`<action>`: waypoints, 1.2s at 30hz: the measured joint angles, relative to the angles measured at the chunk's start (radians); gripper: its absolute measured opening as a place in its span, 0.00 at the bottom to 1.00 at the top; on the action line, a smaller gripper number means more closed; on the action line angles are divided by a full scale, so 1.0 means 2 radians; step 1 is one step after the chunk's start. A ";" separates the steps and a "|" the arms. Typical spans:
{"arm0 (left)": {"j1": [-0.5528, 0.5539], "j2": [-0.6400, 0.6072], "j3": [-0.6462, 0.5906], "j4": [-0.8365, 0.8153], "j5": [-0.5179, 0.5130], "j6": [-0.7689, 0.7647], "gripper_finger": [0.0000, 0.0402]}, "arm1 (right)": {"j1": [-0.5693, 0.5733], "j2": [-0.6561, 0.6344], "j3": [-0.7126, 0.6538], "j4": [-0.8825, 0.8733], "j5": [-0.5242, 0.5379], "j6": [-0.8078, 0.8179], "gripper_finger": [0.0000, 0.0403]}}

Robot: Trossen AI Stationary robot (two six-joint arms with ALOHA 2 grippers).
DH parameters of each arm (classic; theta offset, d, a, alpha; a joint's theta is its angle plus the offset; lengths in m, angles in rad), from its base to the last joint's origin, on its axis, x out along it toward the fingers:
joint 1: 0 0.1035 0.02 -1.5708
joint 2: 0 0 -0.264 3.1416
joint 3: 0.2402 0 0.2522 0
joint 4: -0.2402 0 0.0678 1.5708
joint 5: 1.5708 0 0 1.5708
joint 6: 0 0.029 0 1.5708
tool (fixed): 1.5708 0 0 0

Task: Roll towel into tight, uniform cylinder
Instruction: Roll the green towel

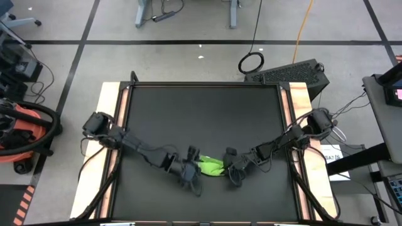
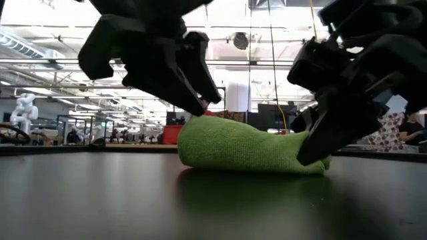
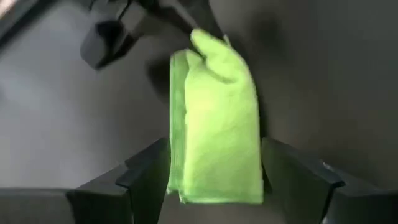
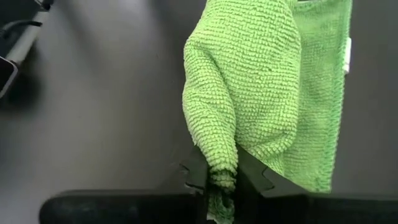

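The lime-green towel [image 1: 210, 166] lies as a short, thick bundle on the black mat [image 1: 201, 113], near the table's front edge. One end is blunt, and the other end tapers to a point. My left gripper [image 3: 217, 180] is open over the blunt left end [image 2: 193, 137], one finger on each side of it. My right gripper [image 4: 221, 180] is shut on the tapered right end. In the low view the left fingers [image 2: 197, 93] hang just above the bundle's top. My left gripper stands around the towel's left end; I cannot tell whether its fingers touch the cloth. My right gripper pinches the towel's pointed right end [image 4: 219, 163] between its two fingers, several gathered layers. The fingers slant down from the table's right side [image 2: 320, 143]. The rest of the towel lies on the mat.
The mat's far half is bare. Wooden table strips [image 1: 113, 107] run along both sides of the mat. A dark keyboard-like device [image 1: 292, 72] sits beyond the far right corner. An orange and black machine [image 1: 25, 135] stands on the floor to the left.
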 joint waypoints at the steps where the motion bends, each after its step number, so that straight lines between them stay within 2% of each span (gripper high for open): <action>1: -0.007 0.003 0.000 0.006 -0.013 0.002 0.63 | -0.004 -0.003 0.000 -0.001 -0.008 0.003 0.07; 13: -0.041 0.069 -0.024 0.082 -0.068 0.022 0.63 | -0.025 -0.005 -0.001 0.003 -0.052 0.040 0.07; 24: -0.017 0.089 -0.024 0.090 -0.120 0.021 0.63 | -0.024 -0.005 -0.001 0.008 -0.072 0.061 0.07; 27: -0.008 0.090 -0.024 0.085 -0.107 0.008 0.61 | -0.024 -0.005 0.000 0.009 -0.074 0.061 0.07; 31: 0.009 0.089 -0.023 0.075 -0.061 -0.029 0.47 | -0.025 -0.005 0.000 0.010 -0.086 0.061 0.07; 36: 0.021 0.089 -0.023 0.073 -0.011 -0.027 0.15 | -0.025 -0.006 0.000 0.010 -0.096 0.059 0.09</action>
